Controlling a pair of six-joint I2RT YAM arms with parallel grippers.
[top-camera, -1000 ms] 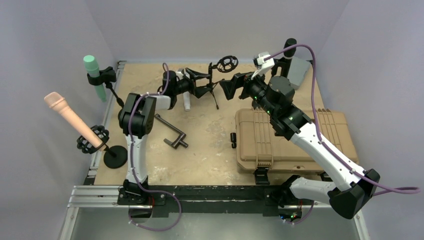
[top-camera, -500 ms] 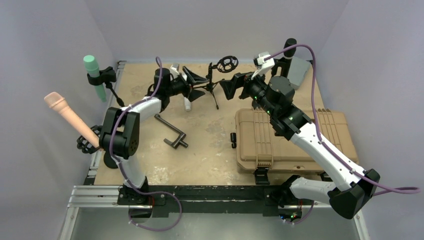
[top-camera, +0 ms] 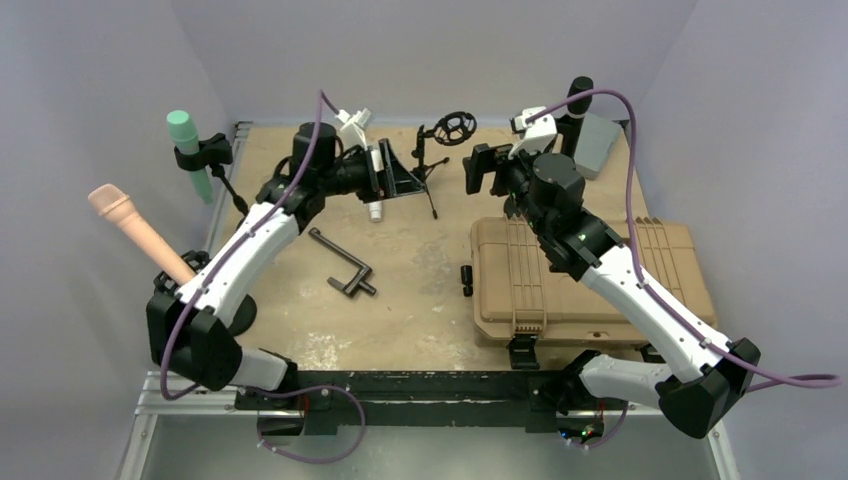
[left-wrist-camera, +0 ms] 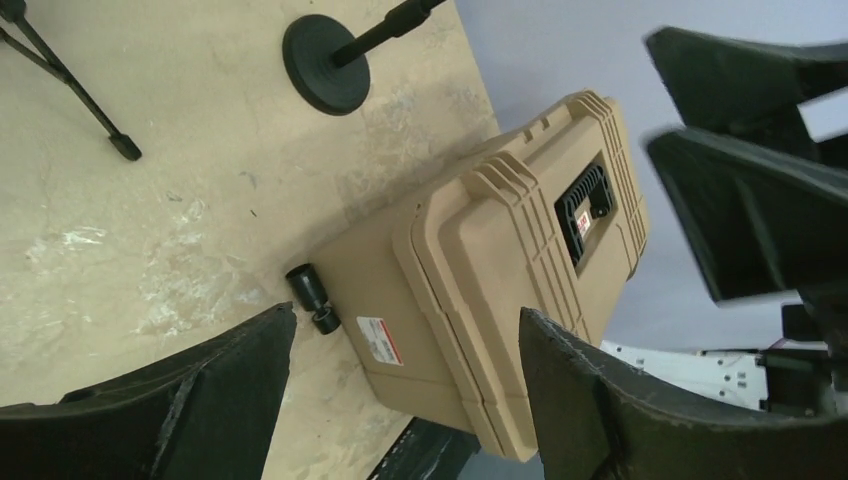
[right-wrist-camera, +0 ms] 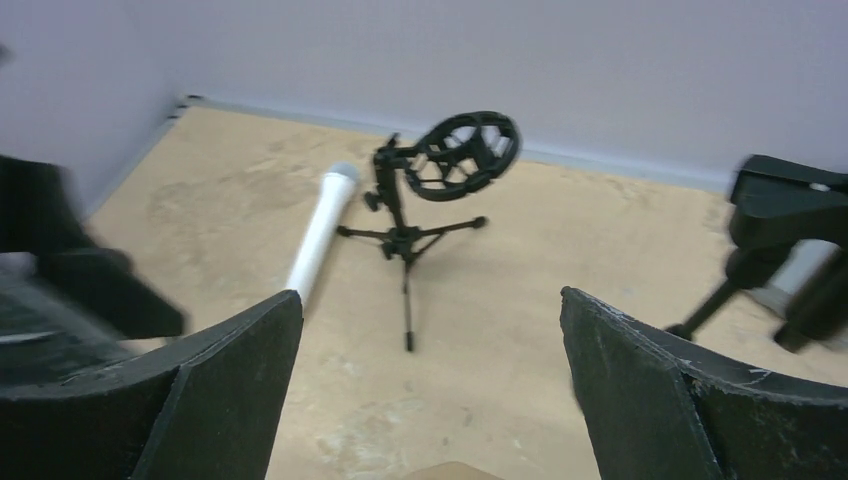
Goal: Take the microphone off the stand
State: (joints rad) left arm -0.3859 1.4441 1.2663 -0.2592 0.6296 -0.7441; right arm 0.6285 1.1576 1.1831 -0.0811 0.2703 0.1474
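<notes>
A peach microphone (top-camera: 138, 233) sits tilted in a black shock mount on a round-base stand (top-camera: 228, 315) at the left edge. A green microphone (top-camera: 187, 145) stands clipped in a stand at the far left. A black microphone (top-camera: 579, 93) is on a stand at the back right. A white microphone (top-camera: 374, 196) lies on the table and also shows in the right wrist view (right-wrist-camera: 318, 235). An empty tripod shock-mount stand (top-camera: 449, 130) is at the back middle. My left gripper (top-camera: 402, 176) is open and empty high above the table. My right gripper (top-camera: 479, 170) is open and empty, facing it.
A tan hard case (top-camera: 585, 280) lies at the right, under my right arm, and also shows in the left wrist view (left-wrist-camera: 520, 260). A black clamp (top-camera: 343, 265) lies mid-table. A small black cylinder (top-camera: 466, 278) sits by the case. A grey box (top-camera: 600, 141) is at the back right.
My left arm has swung its elbow out to the left and down, and its gripper has lifted and turned. My right gripper has turned and drawn back slightly.
</notes>
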